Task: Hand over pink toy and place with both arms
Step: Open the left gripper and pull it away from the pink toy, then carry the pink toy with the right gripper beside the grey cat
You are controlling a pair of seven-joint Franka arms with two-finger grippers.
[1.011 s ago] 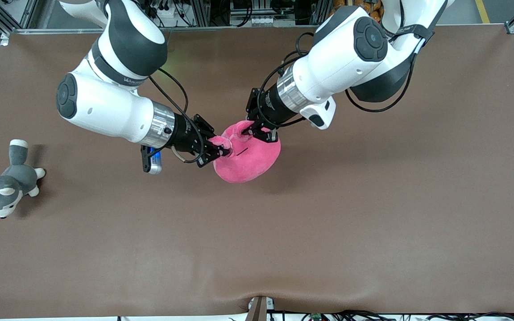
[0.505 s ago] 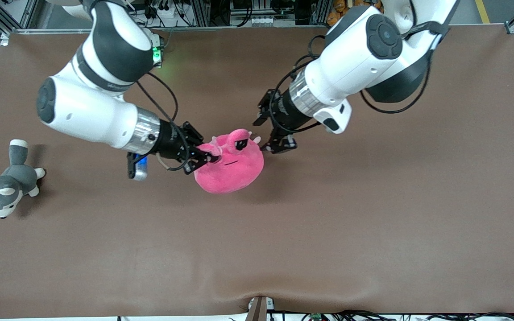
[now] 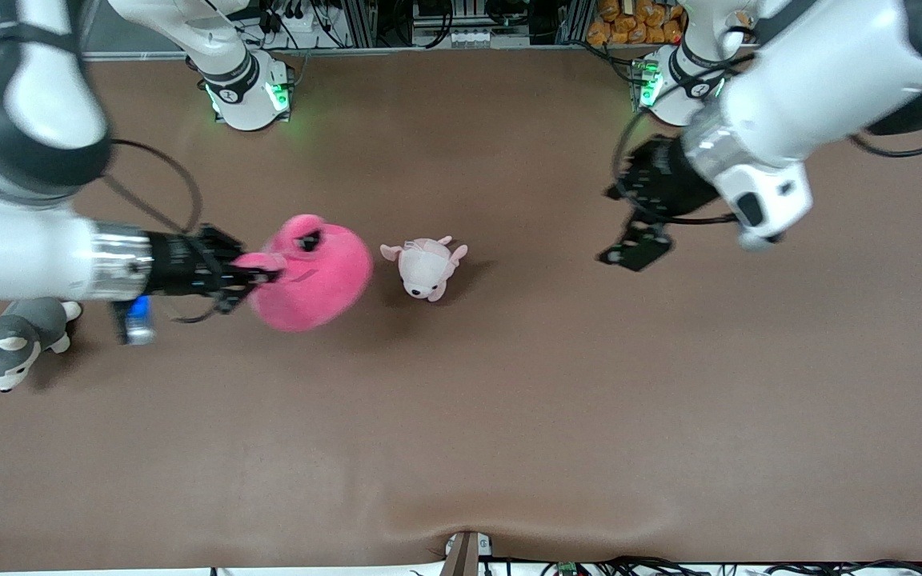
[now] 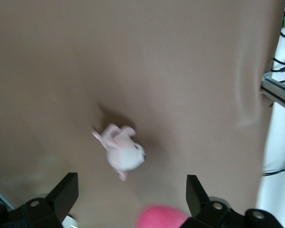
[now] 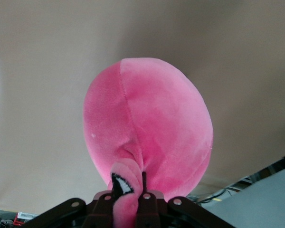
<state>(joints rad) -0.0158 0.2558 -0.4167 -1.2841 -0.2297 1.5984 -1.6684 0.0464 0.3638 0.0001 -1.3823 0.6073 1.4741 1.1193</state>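
The pink toy (image 3: 313,272), a round hot-pink plush, hangs from my right gripper (image 3: 257,276), which is shut on a flap of it beside one black eye. In the right wrist view the toy (image 5: 147,128) fills the middle and my right gripper (image 5: 130,209) pinches its flap. The toy is held over the table between the husky and a small pale plush. My left gripper (image 3: 627,228) is open and empty, over bare table toward the left arm's end. In the left wrist view its gripper (image 4: 130,190) is wide apart, with an edge of the toy (image 4: 161,218) showing.
A small pale pink-and-white plush (image 3: 427,268) lies on the brown table beside the pink toy; it also shows in the left wrist view (image 4: 121,152). A grey-and-white husky plush (image 3: 5,340) lies at the right arm's end, partly under that arm.
My left gripper let go of the pink toy and drew back toward its own end. My right arm carried the toy toward the right arm's end, uncovering the small pale plush.
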